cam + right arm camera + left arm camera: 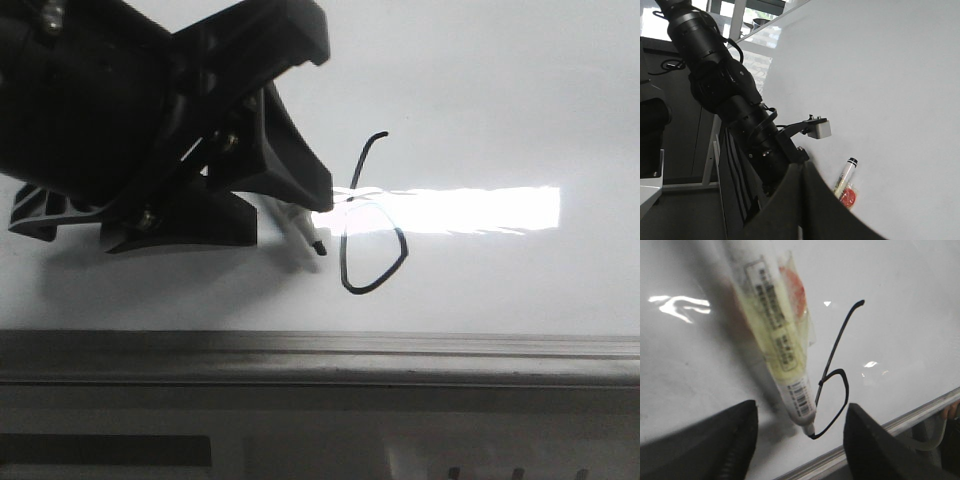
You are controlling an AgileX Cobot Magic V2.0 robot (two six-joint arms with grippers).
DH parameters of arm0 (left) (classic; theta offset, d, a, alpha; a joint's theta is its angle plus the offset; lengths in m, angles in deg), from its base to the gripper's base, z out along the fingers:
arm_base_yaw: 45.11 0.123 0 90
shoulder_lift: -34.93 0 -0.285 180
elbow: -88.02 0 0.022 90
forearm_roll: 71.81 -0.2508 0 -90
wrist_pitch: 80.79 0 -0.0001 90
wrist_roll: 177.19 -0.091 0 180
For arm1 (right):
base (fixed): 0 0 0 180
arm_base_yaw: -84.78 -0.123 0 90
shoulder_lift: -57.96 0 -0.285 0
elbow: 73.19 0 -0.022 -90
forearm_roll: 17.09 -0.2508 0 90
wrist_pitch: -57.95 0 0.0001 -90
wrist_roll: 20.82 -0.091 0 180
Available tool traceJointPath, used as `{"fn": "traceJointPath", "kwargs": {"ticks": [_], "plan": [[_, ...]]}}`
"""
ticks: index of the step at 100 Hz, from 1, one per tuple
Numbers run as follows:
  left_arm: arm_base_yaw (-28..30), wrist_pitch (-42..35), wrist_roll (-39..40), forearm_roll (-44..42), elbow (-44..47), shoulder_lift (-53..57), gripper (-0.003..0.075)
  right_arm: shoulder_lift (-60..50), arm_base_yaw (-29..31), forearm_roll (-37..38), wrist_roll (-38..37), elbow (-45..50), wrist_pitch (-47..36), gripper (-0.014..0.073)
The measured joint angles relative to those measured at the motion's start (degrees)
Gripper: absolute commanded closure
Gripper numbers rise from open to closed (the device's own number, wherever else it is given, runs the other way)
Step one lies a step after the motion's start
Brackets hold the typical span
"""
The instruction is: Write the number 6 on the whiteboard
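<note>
One finished number 6 [370, 215] on the whiteboard [500, 100]. Left gripper [801, 412] spread wide, clasping nothing. Marker [782, 350] tip just left of the loop.

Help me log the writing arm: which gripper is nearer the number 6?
Left. The left gripper hangs just beside the number 6; the right gripper isn't seen near it.
</note>
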Motion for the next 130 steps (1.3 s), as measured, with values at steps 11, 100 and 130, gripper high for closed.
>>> {"fn": "traceJointPath", "kwargs": {"ticks": [11, 100, 130], "plan": [[-0.13, 0.29, 0.04, 0.00, -0.10, 0.00, 0.0181, 0.00, 0.00, 0.00, 0.00, 0.00, -0.12, 0.0664], [1.98, -2.06, 0.69, -1.28, 2.81, 11.61, 0.0198, 0.00, 0.00, -1.03, 0.00, 0.00, -1.92, 0.0664], [2.06, 0.34, 0.69, -8.56, 3.17, 26.63, 0.0472, -2.60, 0.00, -2.69, 0.00, 0.00, -1.92, 0.0664]]}}
